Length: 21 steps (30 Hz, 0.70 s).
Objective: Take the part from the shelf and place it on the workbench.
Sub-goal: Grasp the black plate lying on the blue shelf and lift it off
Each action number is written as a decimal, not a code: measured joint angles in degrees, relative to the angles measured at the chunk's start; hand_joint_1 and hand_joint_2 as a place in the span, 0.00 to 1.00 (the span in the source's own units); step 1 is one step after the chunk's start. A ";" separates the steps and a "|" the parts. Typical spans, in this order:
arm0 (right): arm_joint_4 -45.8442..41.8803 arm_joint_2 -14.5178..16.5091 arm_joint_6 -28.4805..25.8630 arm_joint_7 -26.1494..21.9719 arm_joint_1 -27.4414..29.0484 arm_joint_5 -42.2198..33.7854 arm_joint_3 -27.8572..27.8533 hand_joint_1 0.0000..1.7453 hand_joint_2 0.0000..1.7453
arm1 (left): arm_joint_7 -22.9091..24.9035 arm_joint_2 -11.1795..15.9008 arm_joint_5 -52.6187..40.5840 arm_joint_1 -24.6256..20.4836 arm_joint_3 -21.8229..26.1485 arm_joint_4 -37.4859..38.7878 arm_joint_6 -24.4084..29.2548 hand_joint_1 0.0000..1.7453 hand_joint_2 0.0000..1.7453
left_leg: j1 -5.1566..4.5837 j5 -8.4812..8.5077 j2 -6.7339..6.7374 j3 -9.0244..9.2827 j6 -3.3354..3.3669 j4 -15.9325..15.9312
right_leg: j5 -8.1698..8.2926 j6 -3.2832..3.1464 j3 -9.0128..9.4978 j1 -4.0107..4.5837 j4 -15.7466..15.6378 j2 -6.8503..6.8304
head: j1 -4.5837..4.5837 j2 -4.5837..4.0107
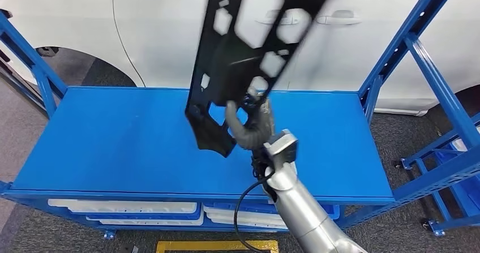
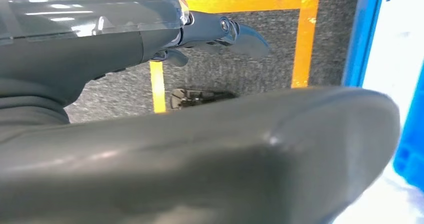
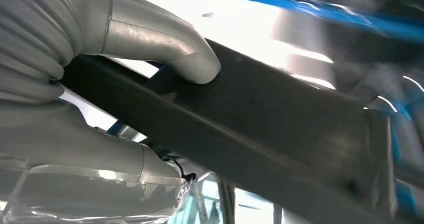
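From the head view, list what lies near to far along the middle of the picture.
Yellow floor marking → white trays under the shelf → right hand gripping the black part over the blue shelf top → white car behind.

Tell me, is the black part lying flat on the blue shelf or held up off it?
Held up. The right hand grips the black part near its lower end, and it stands roughly upright, leaning, above the blue shelf.

Car workshop; white car [image 1: 141, 32]; blue steel rack [image 1: 113, 145]; yellow floor tape [image 2: 302, 38]
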 joint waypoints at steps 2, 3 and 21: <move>-7.08 -1.57 8.92 -1.04 2.73 -6.48 -0.88 1.00 1.00 | -0.42 0.13 0.20 0.07 0.15 0.00 -0.52 0.00 0.00 | -0.27 -0.52 0.05 0.28 -0.48 0.27 | 2.99 -0.49 3.56 0.16 -7.57 -0.08 | 0.00 0.00; -10.01 -2.26 13.44 -1.50 4.09 -8.19 -1.03 1.00 1.00 | -0.53 0.22 0.26 0.05 0.19 0.00 -0.71 0.00 0.00 | -0.41 -0.74 0.10 0.35 -0.73 0.35 | 3.38 -0.74 4.38 0.24 -9.32 -0.07 | -0.01 0.00; -27.08 -6.06 21.14 -1.68 12.99 3.50 4.87 1.00 1.00 | 2.27 1.97 -0.43 1.26 1.61 0.01 1.56 0.00 0.00 | -1.02 -2.28 0.46 3.14 -0.55 -0.26 | 4.79 -1.25 4.12 0.55 -9.86 -0.29 | -0.01 0.00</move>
